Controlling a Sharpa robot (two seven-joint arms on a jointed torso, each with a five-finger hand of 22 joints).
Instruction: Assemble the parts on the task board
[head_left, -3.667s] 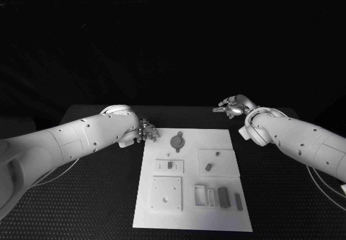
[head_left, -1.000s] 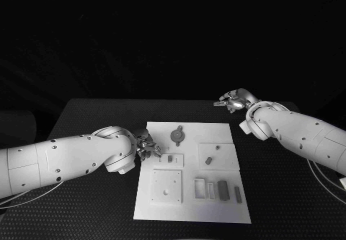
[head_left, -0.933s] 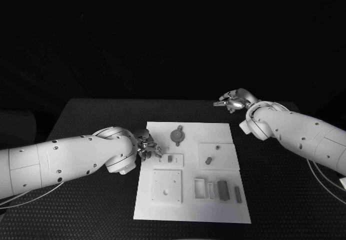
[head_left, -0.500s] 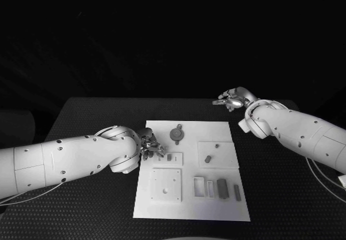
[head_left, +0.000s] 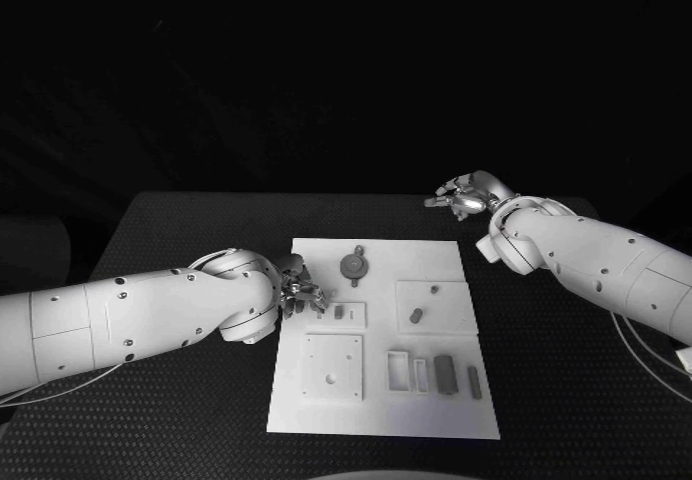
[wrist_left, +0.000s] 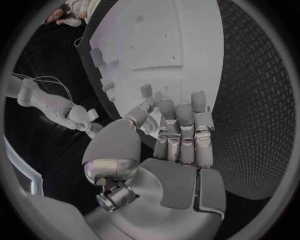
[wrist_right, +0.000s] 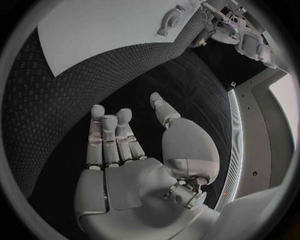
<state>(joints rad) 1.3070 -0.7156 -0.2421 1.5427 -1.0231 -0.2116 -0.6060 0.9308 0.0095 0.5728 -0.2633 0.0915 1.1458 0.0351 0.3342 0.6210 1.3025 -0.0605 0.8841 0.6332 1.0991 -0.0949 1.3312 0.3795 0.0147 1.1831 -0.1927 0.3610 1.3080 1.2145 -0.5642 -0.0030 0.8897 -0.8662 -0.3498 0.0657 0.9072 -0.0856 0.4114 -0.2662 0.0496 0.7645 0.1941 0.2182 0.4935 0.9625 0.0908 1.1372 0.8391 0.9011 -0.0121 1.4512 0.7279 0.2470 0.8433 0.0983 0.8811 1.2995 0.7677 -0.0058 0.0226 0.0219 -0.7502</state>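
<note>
Left hand: the silver many-fingered left hand (head_left: 302, 293) hovers at the left edge of the flat white rectangular task board (head_left: 332, 420); in its wrist view the fingers (wrist_left: 185, 131) are extended side by side with a small part between the index fingertip and the thumb, so it holds something.

Right hand: the silver right hand (head_left: 464, 195) is raised over the black table (head_left: 188, 230) beyond the board's far right corner, well apart from every part; its fingers (wrist_right: 111, 135) are spread and empty.

Nearest other part: a small dark upright peg (head_left: 339, 312) stands in a small raised white block just beyond the left fingertips, apart from them.

Other parts: a dark round knobbed piece (head_left: 353, 265) lies on the far end of the board, ahead of the left fingers; two short dark pegs (head_left: 415, 314) sit on a square plate across the board from them; long dark bars (head_left: 446, 373) lie beside open white frames at the near end.

Progress: judging by the loose bars, the empty frames and the bare square plate with a hole (head_left: 332, 367), most assembly seems left to do.

Step in hand: likely a pick-up by the left hand of the small part it holds; where it goes I cannot tell.
</note>
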